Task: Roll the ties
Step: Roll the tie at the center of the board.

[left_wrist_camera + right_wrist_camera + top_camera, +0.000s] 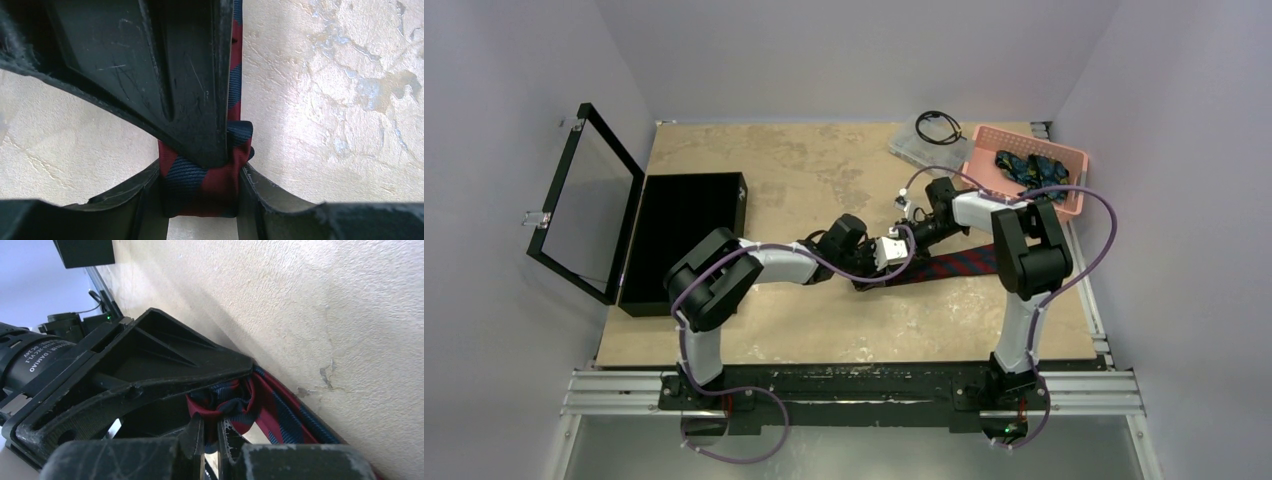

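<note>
On the table (824,330), only the tip of the maroon tie (954,265) is rolled, clamped by the left end effector (197,187); the right end effector (212,432) is nearly closed; other ties (1027,168) are left.

The left arm (724,280) and the right arm (1029,250) look the same. Each has fat black joints with white tubes between them. A thin purple cable (1092,210) loops along each one. The left tool (200,200) and the right tool (212,440) have black plastic fingers (140,200), scratched, with tiny teeth at the tips. A round black motor (20,370) has white letters (37,356) on it.
</note>
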{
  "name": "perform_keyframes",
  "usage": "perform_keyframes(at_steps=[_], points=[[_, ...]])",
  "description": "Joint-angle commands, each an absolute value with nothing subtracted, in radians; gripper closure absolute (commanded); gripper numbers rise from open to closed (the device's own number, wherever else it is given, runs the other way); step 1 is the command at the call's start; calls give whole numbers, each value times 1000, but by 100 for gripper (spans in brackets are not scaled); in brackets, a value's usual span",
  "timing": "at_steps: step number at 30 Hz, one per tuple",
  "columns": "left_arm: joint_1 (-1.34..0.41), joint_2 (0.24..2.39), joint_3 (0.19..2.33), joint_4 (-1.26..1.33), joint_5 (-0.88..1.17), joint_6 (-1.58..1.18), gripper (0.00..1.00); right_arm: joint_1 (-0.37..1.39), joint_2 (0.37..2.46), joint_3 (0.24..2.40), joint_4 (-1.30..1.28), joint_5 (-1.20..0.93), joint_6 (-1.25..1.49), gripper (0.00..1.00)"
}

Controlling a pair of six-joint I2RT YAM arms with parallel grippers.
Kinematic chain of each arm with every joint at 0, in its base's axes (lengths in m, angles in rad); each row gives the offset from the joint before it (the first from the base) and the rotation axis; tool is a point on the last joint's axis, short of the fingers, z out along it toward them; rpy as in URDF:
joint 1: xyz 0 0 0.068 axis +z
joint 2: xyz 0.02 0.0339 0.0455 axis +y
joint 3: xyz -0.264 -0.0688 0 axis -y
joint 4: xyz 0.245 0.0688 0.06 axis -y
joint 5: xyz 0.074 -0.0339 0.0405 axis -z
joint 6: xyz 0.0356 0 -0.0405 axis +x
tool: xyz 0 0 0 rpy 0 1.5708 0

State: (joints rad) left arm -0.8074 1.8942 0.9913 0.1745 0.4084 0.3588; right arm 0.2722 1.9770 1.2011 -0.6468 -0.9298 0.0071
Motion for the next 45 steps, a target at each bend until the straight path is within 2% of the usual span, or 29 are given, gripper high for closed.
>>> perform_keyframes(at_steps=[1,4,8,20,28,36,45], points=[[-801,1935,978,65,379,383,65,245,2005,1224,-637,-834,-22,100],[-780,1915,954,120,439,368,50,219,2030,1224,-674,-768,-75,100],[-741,1885,917,256,514,291,39,214,2043,1206,-654,-657,-108,100],[-736,1944,800,696,598,123,26,228,2078,1206,-636,-404,-77,100],[-782,2082,812,997,568,-33,28,304,2081,1189,-610,-322,-36,100],[-815,2185,801,1137,507,-72,42,304,2099,1181,-569,-328,-8,100],[-764,2107,620,1168,504,32,39,304,2100,1200,-573,-307,50,100]])
